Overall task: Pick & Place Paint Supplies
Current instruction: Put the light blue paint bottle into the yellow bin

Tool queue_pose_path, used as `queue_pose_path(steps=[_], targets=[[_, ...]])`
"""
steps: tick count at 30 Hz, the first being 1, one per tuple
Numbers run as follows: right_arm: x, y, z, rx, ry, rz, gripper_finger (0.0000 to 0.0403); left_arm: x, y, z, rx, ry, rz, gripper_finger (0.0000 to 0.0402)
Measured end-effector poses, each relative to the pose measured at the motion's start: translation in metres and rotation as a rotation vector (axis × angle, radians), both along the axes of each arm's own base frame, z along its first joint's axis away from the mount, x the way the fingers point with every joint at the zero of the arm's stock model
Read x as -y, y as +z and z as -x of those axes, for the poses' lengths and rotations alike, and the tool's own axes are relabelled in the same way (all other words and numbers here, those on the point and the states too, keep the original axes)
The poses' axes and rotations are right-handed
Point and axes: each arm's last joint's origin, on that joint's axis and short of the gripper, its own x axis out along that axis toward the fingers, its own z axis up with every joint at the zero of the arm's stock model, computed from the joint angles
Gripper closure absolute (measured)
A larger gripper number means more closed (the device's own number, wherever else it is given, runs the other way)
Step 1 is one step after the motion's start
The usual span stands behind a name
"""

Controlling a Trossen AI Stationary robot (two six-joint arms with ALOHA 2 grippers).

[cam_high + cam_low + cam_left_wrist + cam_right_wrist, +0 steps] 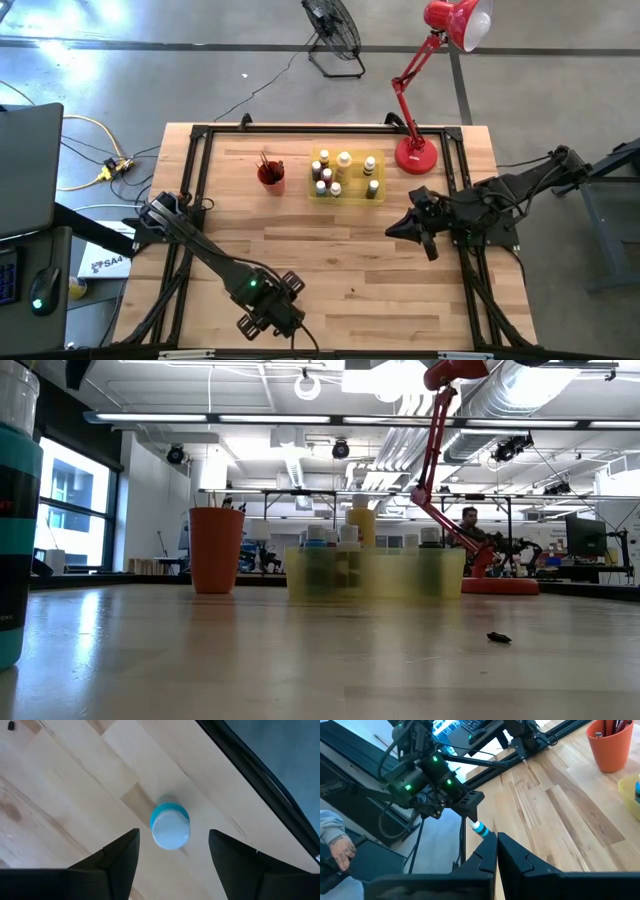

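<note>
table: pale wooden top (330, 255), black frame
far middle: yellow tray (346, 192), red cup (270, 174)
far right: red lamp base (416, 156)
near left: white-capped bottle (170, 826)

1 small bottle (170, 826) with a blue body and white cap stands upright on the wood near the table's front edge, left of centre. Several white-capped bottles (345, 172), some yellowish, some dark, stand upright together toward the far side. Thin brushes (268, 162) stand bristle-up just left of them.
</note>
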Motion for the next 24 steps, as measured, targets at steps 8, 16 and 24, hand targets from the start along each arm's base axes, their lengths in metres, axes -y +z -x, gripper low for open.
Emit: queue_pose_path(steps=[8,16,24], targets=[[0.0,0.0,0.0,0.0,0.0,0.0,0.0398,0.001,-0.016,-0.001,0.007,0.046,0.023,0.0168],[0.0,0.0,0.0,0.0,0.0,0.001,0.0398,0.0,-0.025,0.0,-0.005,0.05,0.014,0.0168],[0.0,0.0,0.0,0.001,0.001,0.004,0.0398,0.001,-0.028,-0.001,0.006,0.079,0.034,0.0168]])
